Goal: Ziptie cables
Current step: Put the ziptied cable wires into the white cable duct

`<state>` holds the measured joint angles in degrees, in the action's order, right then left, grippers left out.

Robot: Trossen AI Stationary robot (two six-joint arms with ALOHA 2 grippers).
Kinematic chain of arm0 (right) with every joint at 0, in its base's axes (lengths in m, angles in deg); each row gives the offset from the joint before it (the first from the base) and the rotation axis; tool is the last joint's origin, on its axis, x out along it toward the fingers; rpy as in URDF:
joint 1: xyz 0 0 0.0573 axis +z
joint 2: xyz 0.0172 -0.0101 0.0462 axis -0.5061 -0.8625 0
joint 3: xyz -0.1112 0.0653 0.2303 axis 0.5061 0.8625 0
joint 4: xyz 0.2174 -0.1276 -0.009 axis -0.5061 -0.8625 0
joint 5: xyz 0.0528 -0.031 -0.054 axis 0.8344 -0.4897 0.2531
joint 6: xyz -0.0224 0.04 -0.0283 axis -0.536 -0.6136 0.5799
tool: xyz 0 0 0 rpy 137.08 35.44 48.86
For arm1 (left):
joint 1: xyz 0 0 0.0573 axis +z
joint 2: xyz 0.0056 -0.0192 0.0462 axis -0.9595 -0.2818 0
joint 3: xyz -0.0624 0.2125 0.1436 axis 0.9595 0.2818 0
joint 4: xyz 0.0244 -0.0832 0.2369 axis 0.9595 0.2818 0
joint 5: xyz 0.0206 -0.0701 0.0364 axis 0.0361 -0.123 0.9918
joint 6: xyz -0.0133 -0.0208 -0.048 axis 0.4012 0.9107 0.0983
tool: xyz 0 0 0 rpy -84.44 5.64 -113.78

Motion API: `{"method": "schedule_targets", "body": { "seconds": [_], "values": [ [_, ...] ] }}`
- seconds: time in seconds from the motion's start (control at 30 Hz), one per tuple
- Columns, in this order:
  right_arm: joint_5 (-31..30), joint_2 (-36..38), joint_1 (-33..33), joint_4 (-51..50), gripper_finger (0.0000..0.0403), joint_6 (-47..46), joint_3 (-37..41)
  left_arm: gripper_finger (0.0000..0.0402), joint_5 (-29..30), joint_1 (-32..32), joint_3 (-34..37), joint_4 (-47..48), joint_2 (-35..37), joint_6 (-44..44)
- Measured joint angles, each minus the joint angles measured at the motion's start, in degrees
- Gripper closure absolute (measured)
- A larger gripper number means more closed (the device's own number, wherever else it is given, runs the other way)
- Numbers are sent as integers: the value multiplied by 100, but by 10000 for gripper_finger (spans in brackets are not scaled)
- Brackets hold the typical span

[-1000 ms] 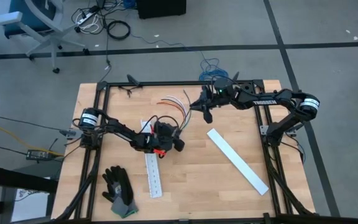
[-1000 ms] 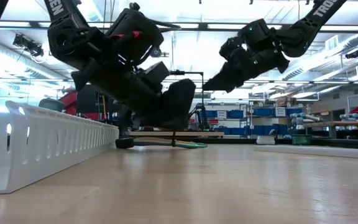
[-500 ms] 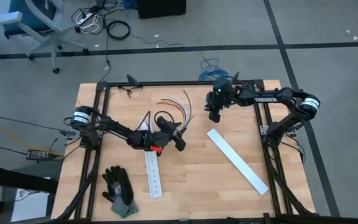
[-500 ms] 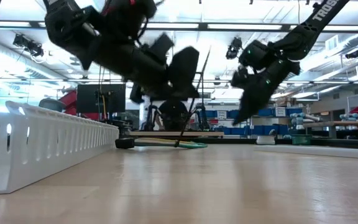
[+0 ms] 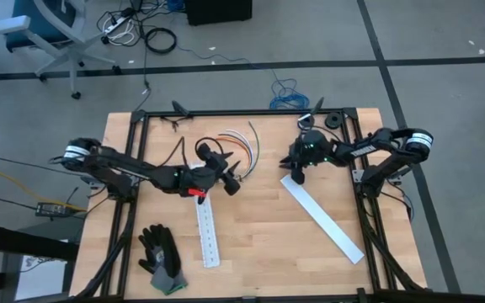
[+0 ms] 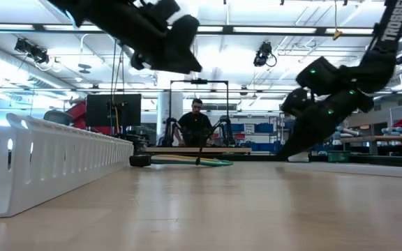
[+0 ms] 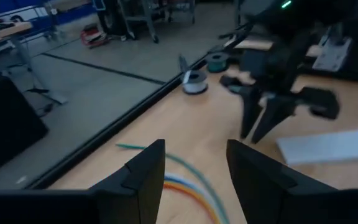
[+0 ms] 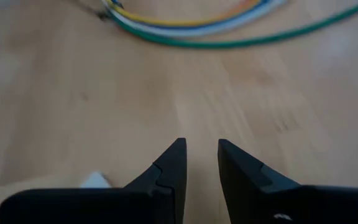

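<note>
A: From above, what room is there?
B: Bare wood lies between the left gripper [image 5: 228, 181] and right gripper [image 5: 295, 172]; the cables [image 5: 241, 143] fan near the table's [image 5: 259, 252] far edge, between both. A white strip [image 5: 321, 217] lies near the right gripper.
A: The low view?
B: Both arms hang above the tabletop; the cables [image 6: 194, 161] lie far back.
A: Left wrist?
B: Fingers [image 7: 148, 171] parted, empty; coloured cables [image 7: 188, 180] curve just ahead.
A: Right wrist?
B: Fingers [image 8: 173, 168] narrowly apart, grasping nothing; cables [image 8: 197, 28] well ahead. I cannot find the ziptie.
</note>
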<state>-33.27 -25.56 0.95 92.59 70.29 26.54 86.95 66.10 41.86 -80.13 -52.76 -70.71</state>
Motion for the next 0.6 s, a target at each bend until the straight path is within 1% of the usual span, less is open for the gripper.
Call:
{"method": "schedule_targets", "body": {
  "seconds": [0.1,0.23,0.3,0.43,0.6],
  "values": [
    [-6,1,141,541,325,-64,170,219,3,0,0,736,215,-4],
    [-68,-1,257,606,325,-56,152,219,-64,4,2,1667,263,-125],
    [-70,1,279,632,326,-55,150,219,-449,57,2,1960,251,-128],
    [-73,-1,283,630,326,-61,150,222,-1406,265,2,2514,213,14],
    [-73,-1,283,632,326,-105,148,239,-2780,781,7,2946,210,204]
  ]
}}
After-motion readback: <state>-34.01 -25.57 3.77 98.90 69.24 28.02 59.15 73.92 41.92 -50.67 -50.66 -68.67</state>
